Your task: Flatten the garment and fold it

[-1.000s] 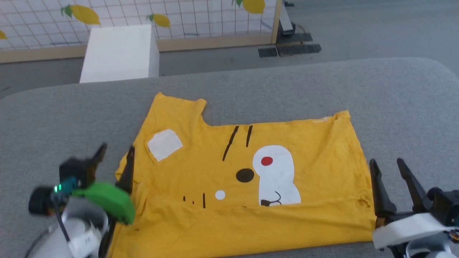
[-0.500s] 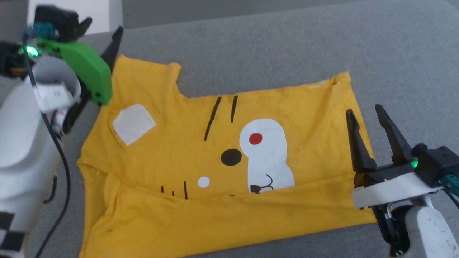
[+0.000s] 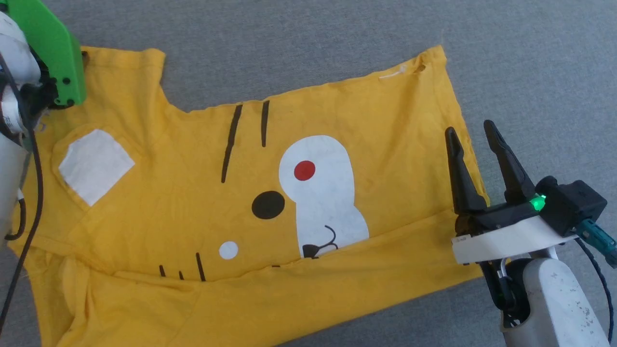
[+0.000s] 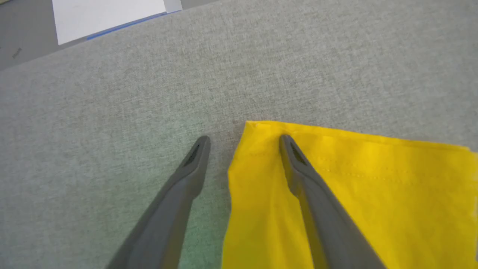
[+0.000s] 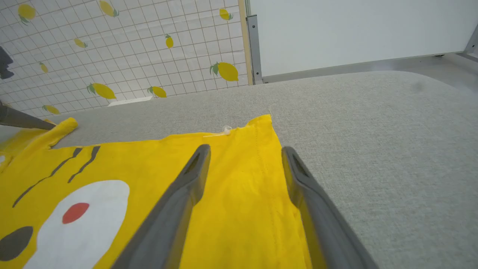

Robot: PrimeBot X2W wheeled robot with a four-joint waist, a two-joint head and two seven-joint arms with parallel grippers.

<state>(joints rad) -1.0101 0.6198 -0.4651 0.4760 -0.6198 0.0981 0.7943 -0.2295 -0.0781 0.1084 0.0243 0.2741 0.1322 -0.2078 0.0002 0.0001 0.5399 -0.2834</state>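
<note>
Head view, shirt: the garment (image 3: pixel 193 183) lies print-up on the grey padded top (image 3: pixel 299 33). A plain yellow band is folded up over the bottom of the tiger face, so I'd say it's not fully flat yet.
Head view, right side: the right gripper (image 3: pixel 470 127) has its fingers spread wide and straddles the shirt's right edge, holding nothing.
Head view, left side: there's just the left arm's green cover (image 3: pixel 53 58) at the far-left sleeve corner.
Left wrist view, jaws: the left gripper (image 4: pixel 243 137) is spread, with one finger over bare grey and the other over yellow. The cloth corner sits between the tips. I can't tell if they touch it.
Right wrist view, jaws: also spread and empty. One finger is over the cloth and the other is along the side hem, short of the far corner.
My read on the step: lining up a two-handed pinch on the far corners.
How to nail it: come down low and get one finger right at the hem on each side. Close both together on a single layer, and pull evenly so the shirt doesn't skew.
</note>
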